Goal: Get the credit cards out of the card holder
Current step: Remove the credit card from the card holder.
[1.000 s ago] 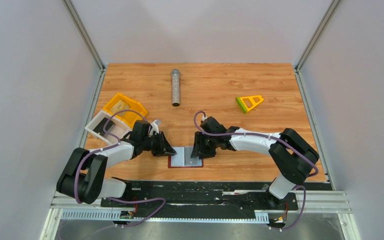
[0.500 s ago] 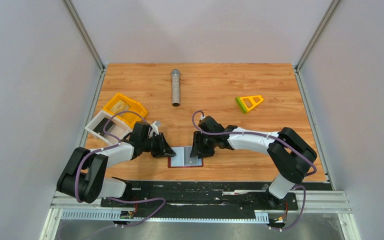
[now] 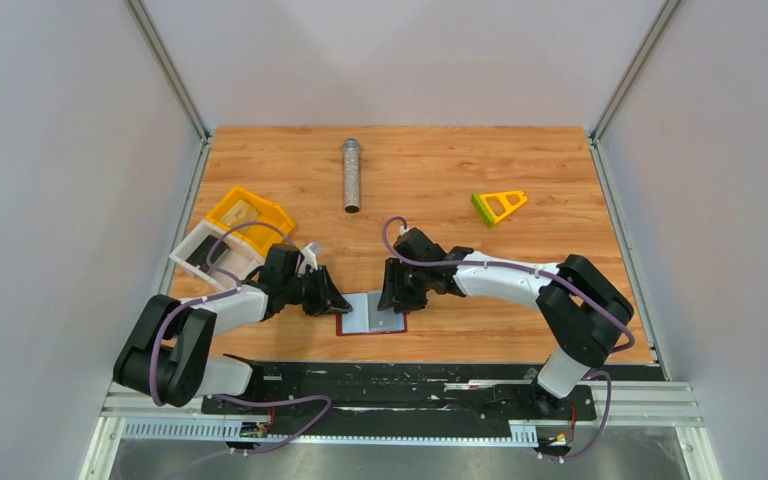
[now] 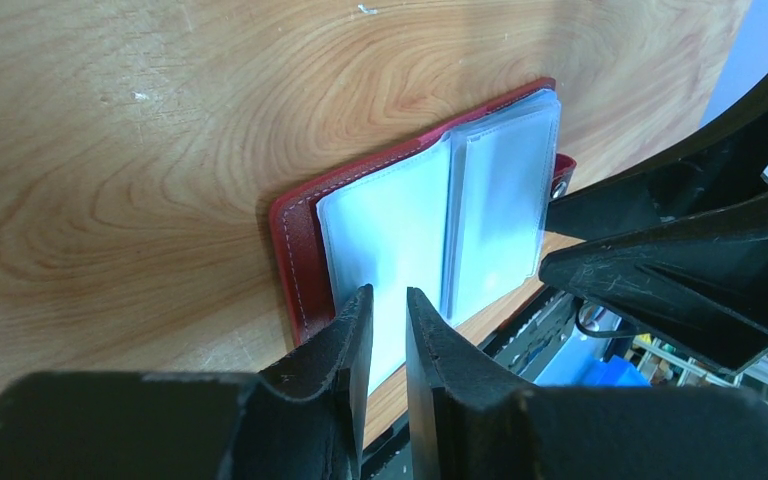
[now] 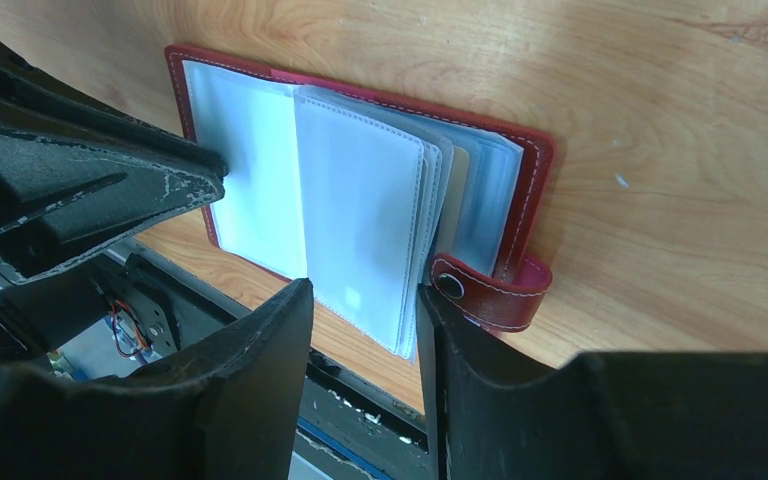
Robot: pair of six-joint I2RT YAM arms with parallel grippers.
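The dark-red card holder [image 3: 371, 314] lies open near the table's front edge, its pale blue-grey pocket pages facing up. My left gripper [image 3: 334, 298] is at its left side. In the left wrist view the left gripper [image 4: 388, 295] is open by a narrow gap over the left page [image 4: 390, 230], with nothing between the jaws. My right gripper [image 5: 365, 292] is open and straddles the near edge of the stacked pages [image 5: 360, 200], beside the snap tab [image 5: 485, 295]. A tan card edge [image 5: 459, 190] shows between the pages. The other credit cards are hidden in the holder, if any are there.
A yellow tray [image 3: 260, 207] holding a flat tan piece and a white tray [image 3: 192, 243] holding a flat dark piece sit at the left. A grey cylinder [image 3: 351, 174] lies at the back centre and a yellow-green triangular piece [image 3: 498, 206] at the back right.
My right gripper has shifted slightly over the holder. The left gripper's jaws have parted a touch. The holder has not moved.
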